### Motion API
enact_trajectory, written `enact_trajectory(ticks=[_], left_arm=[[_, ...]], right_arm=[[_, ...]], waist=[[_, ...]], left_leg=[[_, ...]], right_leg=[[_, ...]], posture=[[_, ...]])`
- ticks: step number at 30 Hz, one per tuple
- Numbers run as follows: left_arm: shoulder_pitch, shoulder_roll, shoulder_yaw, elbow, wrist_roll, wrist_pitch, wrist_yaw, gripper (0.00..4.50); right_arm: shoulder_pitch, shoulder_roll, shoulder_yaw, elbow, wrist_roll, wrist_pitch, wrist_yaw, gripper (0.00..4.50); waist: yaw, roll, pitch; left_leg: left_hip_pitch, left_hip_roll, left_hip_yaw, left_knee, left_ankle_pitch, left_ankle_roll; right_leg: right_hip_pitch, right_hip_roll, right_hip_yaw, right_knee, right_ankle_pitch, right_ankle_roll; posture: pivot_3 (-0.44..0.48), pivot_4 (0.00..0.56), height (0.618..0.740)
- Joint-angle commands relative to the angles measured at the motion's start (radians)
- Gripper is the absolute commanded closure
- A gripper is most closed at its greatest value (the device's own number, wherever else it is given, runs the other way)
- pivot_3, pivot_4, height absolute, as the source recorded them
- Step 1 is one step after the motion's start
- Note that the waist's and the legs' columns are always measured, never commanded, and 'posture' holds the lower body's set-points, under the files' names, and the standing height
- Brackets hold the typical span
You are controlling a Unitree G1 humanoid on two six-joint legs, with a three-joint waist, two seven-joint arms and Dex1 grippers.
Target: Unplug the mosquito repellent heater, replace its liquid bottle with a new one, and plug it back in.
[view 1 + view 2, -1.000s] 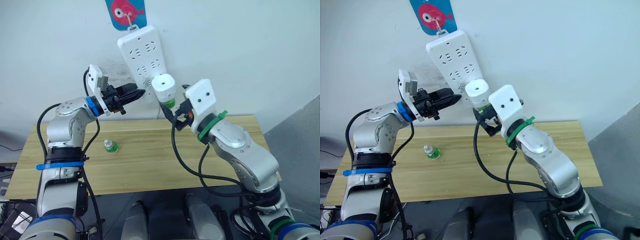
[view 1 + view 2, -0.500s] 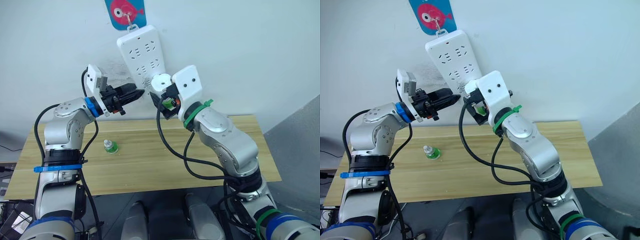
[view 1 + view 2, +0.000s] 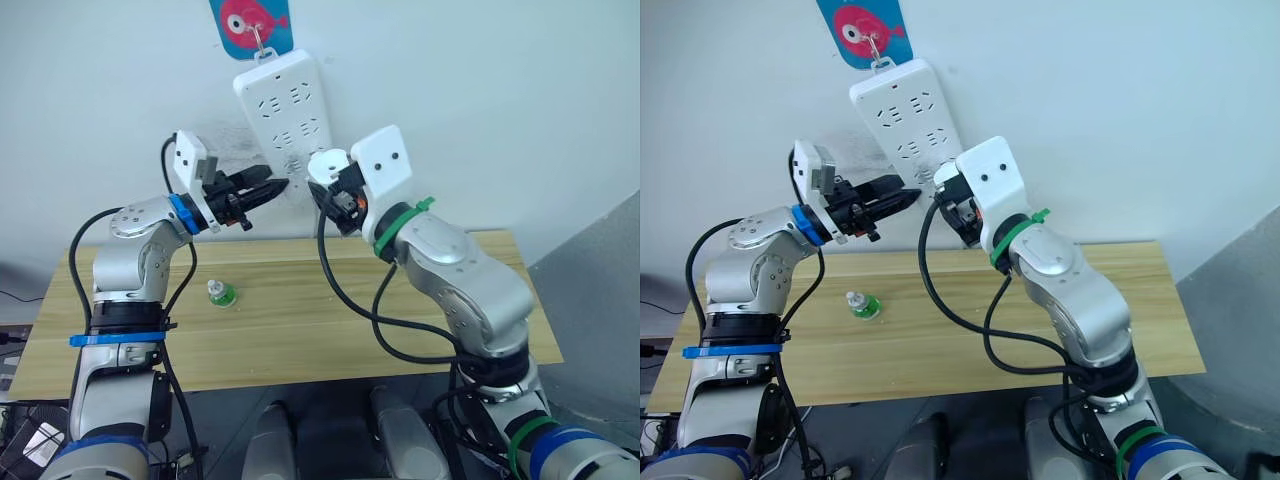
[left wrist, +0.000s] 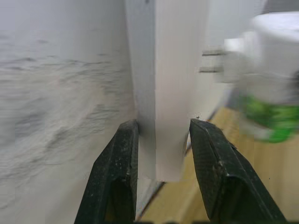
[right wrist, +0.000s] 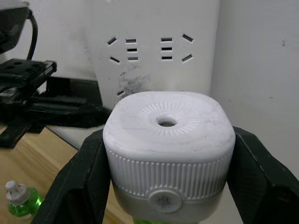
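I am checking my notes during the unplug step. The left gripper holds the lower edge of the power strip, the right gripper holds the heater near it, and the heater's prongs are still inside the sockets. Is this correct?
Not quite: the prongs are no longer inside. In the left wrist view, the mosquito repellent heater shows both metal prongs bare, short of the power strip. The rest holds: the left gripper clamps the strip's lower edge, and the right gripper holds the heater near it.
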Motion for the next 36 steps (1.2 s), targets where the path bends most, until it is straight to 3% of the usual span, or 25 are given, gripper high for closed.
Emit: enact_trajectory(ticks=[1,4,8,13,18,22,25,28,36], left_arm=[[0.033,0.013,0.019,0.016,0.047,-0.033,0.067,3.18],[0.076,0.005,0.025,-0.032,0.038,-0.048,0.091,3.18],[0.241,0.034,0.052,-0.184,0.017,-0.045,0.096,3.18],[0.46,0.086,0.069,-0.347,0.001,-0.047,0.059,1.57],[0.648,0.027,0.035,-0.585,-0.003,-0.064,0.122,0.02],[0.7,-0.043,-0.025,-0.693,0.005,-0.089,0.164,0.0],[0.699,-0.099,-0.093,-0.724,0.058,-0.2,0.172,0.0],[0.665,-0.195,-0.126,-0.708,0.09,-0.239,0.267,0.0],[0.561,-0.314,-0.219,-0.691,0.131,-0.25,0.358,0.0]], right_arm=[[0.025,-0.022,-0.03,-0.135,0.034,0.016,0.032,1.53],[0.067,-0.035,-0.042,-0.155,0.043,-0.003,0.046,1.53],[0.146,0.022,-0.14,-0.15,0.079,-0.043,0.031,1.53],[0.178,0.038,-0.226,-0.119,0.097,-0.12,0.037,1.53],[0.209,0.102,-0.3,-0.111,0.186,-0.105,0.044,1.53],[0.229,0.182,-0.369,-0.117,0.297,-0.065,0.025,1.53],[0.228,0.245,-0.434,-0.114,0.403,-0.014,-0.014,1.53],[0.221,0.307,-0.513,-0.108,0.539,0.04,-0.076,1.53],[0.226,0.296,-0.57,-0.068,0.866,0.053,-0.278,1.53]], waist=[[-0.001,0.0,0.0],[-0.008,0.0,0.0],[-0.022,0.0,0.0],[-0.033,0.002,0.001],[-0.009,0.002,0.001],[0.003,0.001,0.001],[0.002,0.001,0.001],[0.001,0.002,0.001],[-0.004,0.002,0.001]], left_leg=[[0.0,0.0,0.0,0.0,0.0,0.0],[0.004,0.0,0.0,0.0,0.0,0.0],[0.007,0.001,0.003,0.0,0.0,0.0],[0.007,0.001,0.007,-0.002,0.0,0.0],[-0.004,0.001,0.006,-0.003,0.0,0.0],[-0.005,0.001,0.007,-0.003,0.0,0.0],[-0.005,0.001,0.007,-0.002,0.0,0.0],[-0.005,0.0,0.008,-0.001,0.0,0.0],[-0.006,0.0,0.007,0.0,0.0,0.0]], right_leg=[[0.0,0.0,0.0,0.001,0.0,0.0],[0.001,0.0,0.001,0.002,-0.002,0.004],[0.002,0.001,0.004,0.003,-0.003,0.004],[0.001,0.0,0.007,0.002,-0.003,0.004],[-0.012,0.0,0.006,0.003,0.0,0.0],[-0.012,-0.001,0.007,0.002,0.0,-0.001],[-0.012,0.0,0.007,0.002,0.0,-0.001],[-0.012,0.0,0.007,0.002,0.0,0.0],[-0.012,0.001,0.007,0.003,0.001,0.0]], posture=[[-0.225,0.294,0.74],[-0.222,0.291,0.74],[-0.215,0.287,0.74],[-0.201,0.284,0.74],[-0.182,0.279,0.74],[-0.176,0.274,0.74],[-0.181,0.273,0.74],[-0.185,0.275,0.74],[-0.197,0.279,0.74]])
